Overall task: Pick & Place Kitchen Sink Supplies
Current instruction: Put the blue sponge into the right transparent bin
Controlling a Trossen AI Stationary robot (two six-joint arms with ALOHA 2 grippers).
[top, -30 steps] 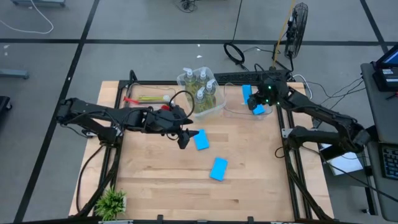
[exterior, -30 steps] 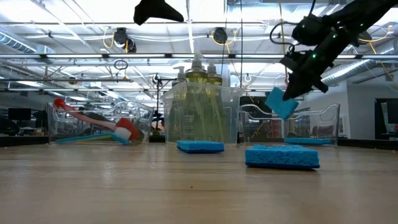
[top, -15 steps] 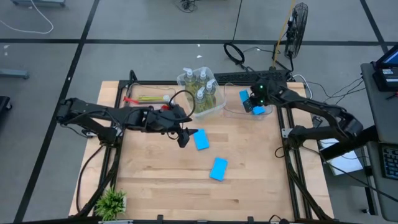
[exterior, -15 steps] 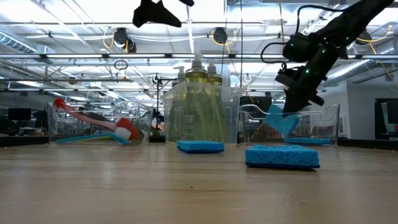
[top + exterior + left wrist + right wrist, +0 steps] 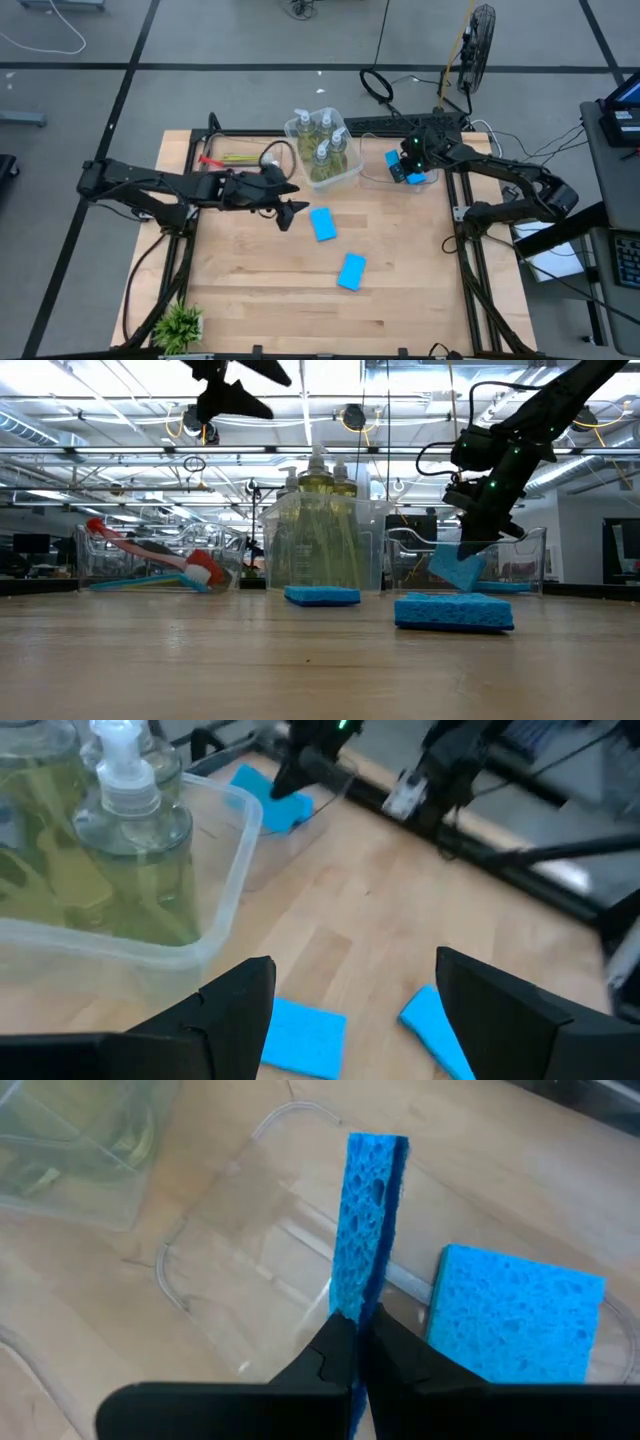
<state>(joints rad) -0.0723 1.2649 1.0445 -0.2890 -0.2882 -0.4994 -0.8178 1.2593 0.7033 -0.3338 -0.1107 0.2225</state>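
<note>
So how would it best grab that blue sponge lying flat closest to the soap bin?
Probably from straight above, closing on the two long edges of the sponge. It lies flat on bare table with space all round, and the open left gripper hovers beside it.

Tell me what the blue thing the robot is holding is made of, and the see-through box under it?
The blue sponge in the right gripper looks like soft foam: its matte face is full of little holes. The clear bin below it looks like hard, shiny plastic, since the wooden table shows through it and its rim catches light. Glass seems unlikely.
</note>
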